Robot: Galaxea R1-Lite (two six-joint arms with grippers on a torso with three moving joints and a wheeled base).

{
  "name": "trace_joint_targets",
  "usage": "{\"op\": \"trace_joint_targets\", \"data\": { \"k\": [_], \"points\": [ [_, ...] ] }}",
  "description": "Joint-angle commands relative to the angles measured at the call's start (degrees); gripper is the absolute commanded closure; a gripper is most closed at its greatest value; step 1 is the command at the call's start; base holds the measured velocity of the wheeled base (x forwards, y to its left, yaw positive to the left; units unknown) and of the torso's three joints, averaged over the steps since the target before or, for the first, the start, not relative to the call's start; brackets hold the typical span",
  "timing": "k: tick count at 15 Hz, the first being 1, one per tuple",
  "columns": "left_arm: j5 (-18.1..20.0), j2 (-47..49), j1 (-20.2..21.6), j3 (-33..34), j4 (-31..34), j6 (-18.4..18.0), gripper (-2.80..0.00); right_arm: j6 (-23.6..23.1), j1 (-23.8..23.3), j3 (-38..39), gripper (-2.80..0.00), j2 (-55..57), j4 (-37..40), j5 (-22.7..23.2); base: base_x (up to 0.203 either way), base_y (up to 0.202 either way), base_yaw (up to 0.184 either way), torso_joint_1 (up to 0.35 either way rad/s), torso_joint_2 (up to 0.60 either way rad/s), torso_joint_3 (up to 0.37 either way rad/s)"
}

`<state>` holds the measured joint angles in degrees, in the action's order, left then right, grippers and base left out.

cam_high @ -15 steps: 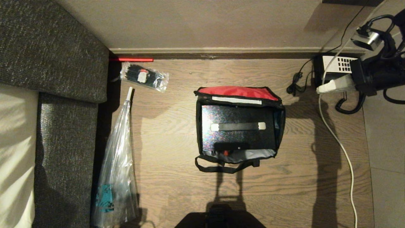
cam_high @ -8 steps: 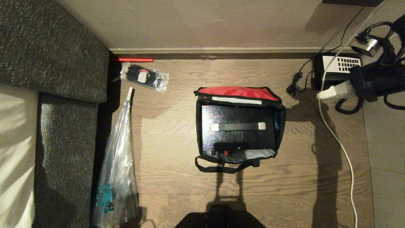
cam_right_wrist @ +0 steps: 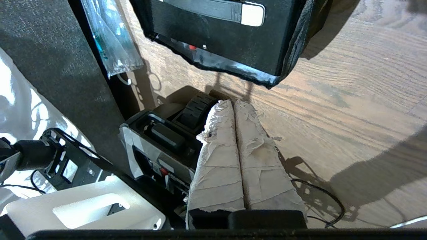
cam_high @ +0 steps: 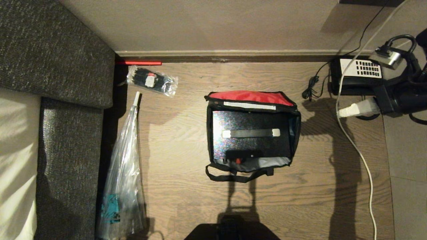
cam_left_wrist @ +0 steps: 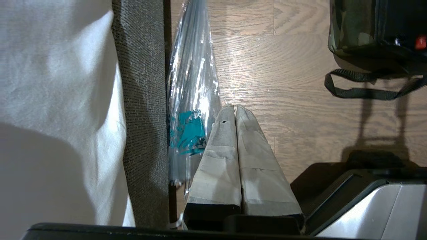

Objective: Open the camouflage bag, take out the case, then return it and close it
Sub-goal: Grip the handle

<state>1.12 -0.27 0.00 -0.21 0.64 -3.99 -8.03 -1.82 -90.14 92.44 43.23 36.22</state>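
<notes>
Camouflage bag [cam_high: 253, 130] sits mid-frame on the wood floor, red lid flipped back, and the case [cam_high: 251, 138] lies inside it, handle up. Right gripper [cam_high: 354, 110] hangs at the right edge, fingers pressed together on nothing; left gripper [cam_left_wrist: 236, 115] likewise pinched and empty, low beside the sofa. Lid's open, so the lift-out looks next: jaws must part and drop onto that handle.

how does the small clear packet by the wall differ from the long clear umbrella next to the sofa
The small clear plastic packet is short, crumpled and holds dark items with a white label; the long clear plastic umbrella is tall, tapering and carries a teal print. The packet lies nearer the wall. Both lie on the wooden floor.
</notes>
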Motion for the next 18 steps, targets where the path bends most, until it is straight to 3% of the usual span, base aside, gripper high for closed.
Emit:
{"op": "trace_joint_targets", "data": {
  "k": [1, 4, 6, 7, 10, 15, 18],
  "points": [
    [-0.1, 0.3, 0.0, 0.3, -0.2, -0.1, 0.0, 0.0, 0.0, 0.6, 0.0, -0.6, 0.3, 0.3, 0.0, 0.0, 0.0, 0.0, 0.0, 0.0],
    [0.0, 0.3, 0.0, 0.3, -0.2, -0.1, 0.0, -0.9, 0.9, 1.2, 0.0, -0.5, 0.2, 0.3, 0.0, 0.0, 0.0, 0.0, 0.0, 0.0],
    [0.0, 0.3, 0.0, 0.3, -0.3, -0.1, 0.0, -1.1, 4.8, 1.4, 0.0, -0.4, -0.2, -1.5, 0.0, 0.0, 0.0, 0.0, 0.0, 0.0],
    [0.0, 0.3, 0.0, 0.3, -0.3, -0.1, 0.0, -2.0, 6.1, 1.1, 0.0, 0.2, -0.2, -5.0, 0.0, 0.0, 0.0, 0.0, 0.0, 0.0],
    [0.0, 0.3, 0.0, 0.3, -0.2, -0.1, 0.0, -12.6, 7.6, 1.8, 0.0, 3.4, 0.3, -16.1, 0.0, 0.0, 0.0, 0.0, 0.0, 0.0],
    [0.0, 0.3, 0.0, 0.3, -0.2, -0.1, 0.0, -17.7, 14.7, 1.2, 0.0, 6.0, 0.8, -20.8, 0.0, 0.0, 0.0, 0.0, 0.0, 0.0],
    [0.0, 0.3, 0.0, 0.3, -0.3, -0.1, 0.0, -19.3, 16.1, 4.5, 0.0, 5.4, -6.2, -20.8, 0.0, 0.0, 0.0, 0.0, 0.0, 0.0]
  ]
}}
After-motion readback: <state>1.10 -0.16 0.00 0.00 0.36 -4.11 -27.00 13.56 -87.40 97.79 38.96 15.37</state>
